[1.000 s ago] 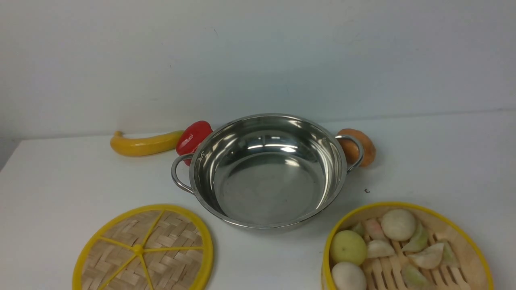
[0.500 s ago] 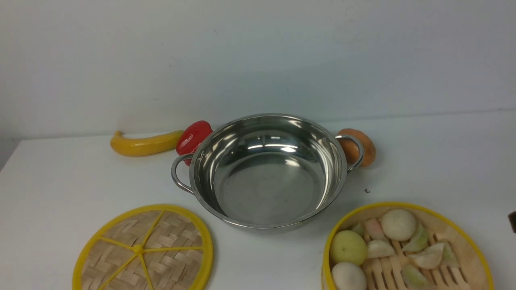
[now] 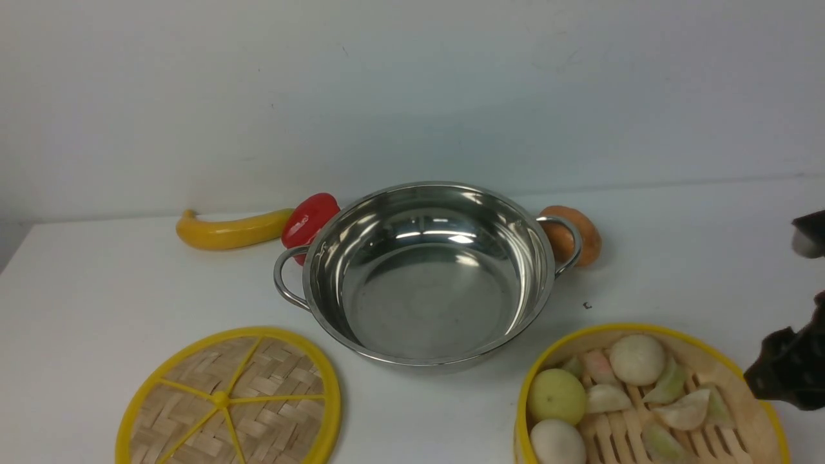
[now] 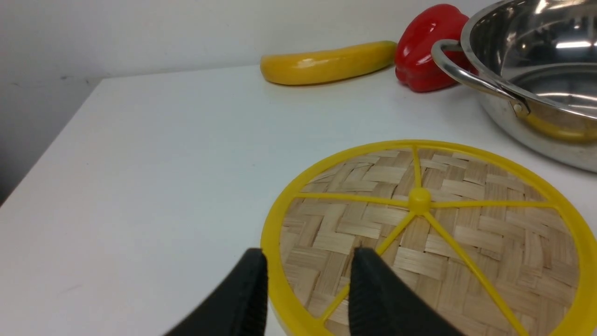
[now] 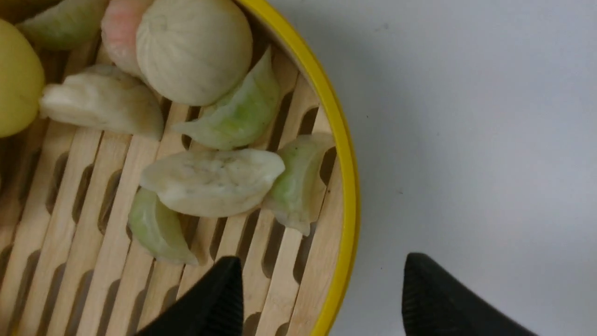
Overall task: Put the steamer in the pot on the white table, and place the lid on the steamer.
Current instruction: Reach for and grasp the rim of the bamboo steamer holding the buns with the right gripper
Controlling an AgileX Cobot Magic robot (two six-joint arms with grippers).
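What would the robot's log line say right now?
right hand: open, either side of steamer rim | left hand: open, either side of lid rim | pot: empty | steamer, lid: on white table

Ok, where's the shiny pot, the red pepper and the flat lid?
pot (image 3: 425, 309), front view, bare floor of the bowl.
red pepper (image 4: 424, 44), left wrist view, its shiny side.
lid (image 3: 221, 399), front view, yellow hub where the spokes meet.

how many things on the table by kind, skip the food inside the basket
Cookware: 3 (pot, steamer, lid)
Loose toy food: 3 (yellow banana, red pepper, brown round piece)
Total: 6
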